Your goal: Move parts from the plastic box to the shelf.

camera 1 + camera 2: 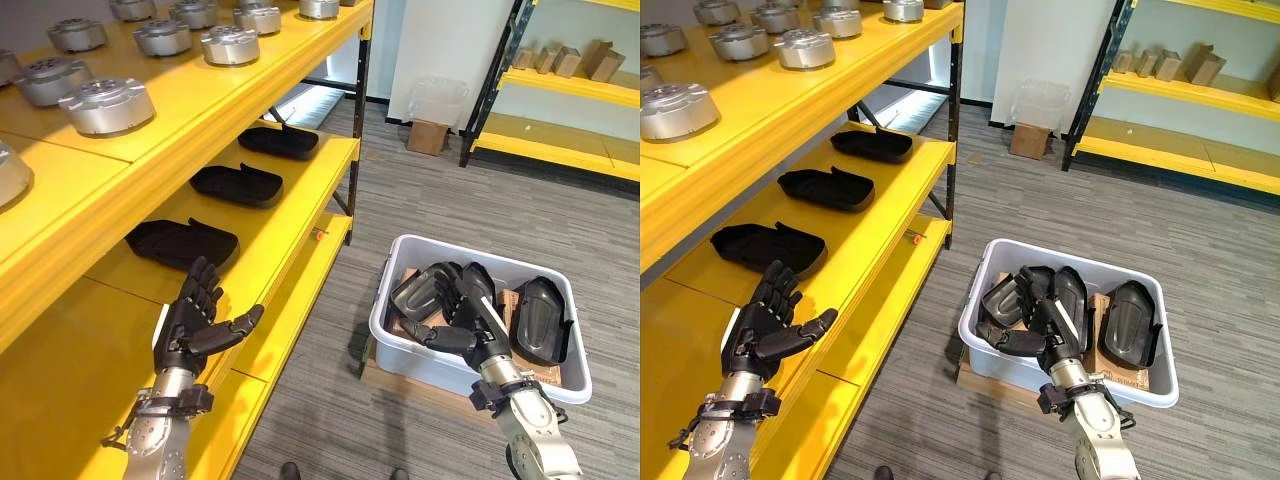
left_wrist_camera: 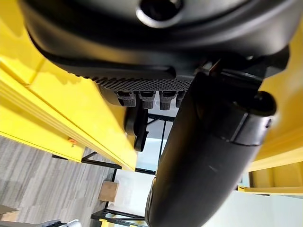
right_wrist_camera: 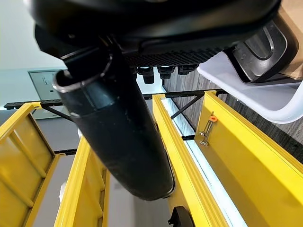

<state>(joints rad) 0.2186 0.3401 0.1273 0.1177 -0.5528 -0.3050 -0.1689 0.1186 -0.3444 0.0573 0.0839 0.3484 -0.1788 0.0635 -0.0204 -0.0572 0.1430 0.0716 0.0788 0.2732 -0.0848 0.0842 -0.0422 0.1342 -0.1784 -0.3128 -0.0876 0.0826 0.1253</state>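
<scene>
Looking through the left eye view, I take the plastic box as my landmark: pale grey, on the floor, with black parts lying inside it on cardboard. My right hand hangs over the box's near side, fingers stretched out across one black part, thumb spread; I can't tell whether it touches. Well to the left of the box stands the yellow shelf. My left hand is held up over its middle level, fingers straight and apart, holding nothing. Three black parts already lie in a row on that level, and silver round parts sit on the level above.

The right eye view gives the same layout: right hand over the box, left hand splayed by the shelf.

In the left wrist view, fingertips show straight, with the yellow shelf beyond.

In the right wrist view, a corner of the box shows with a black part inside it, and the shelf frame lies beside the box.
</scene>
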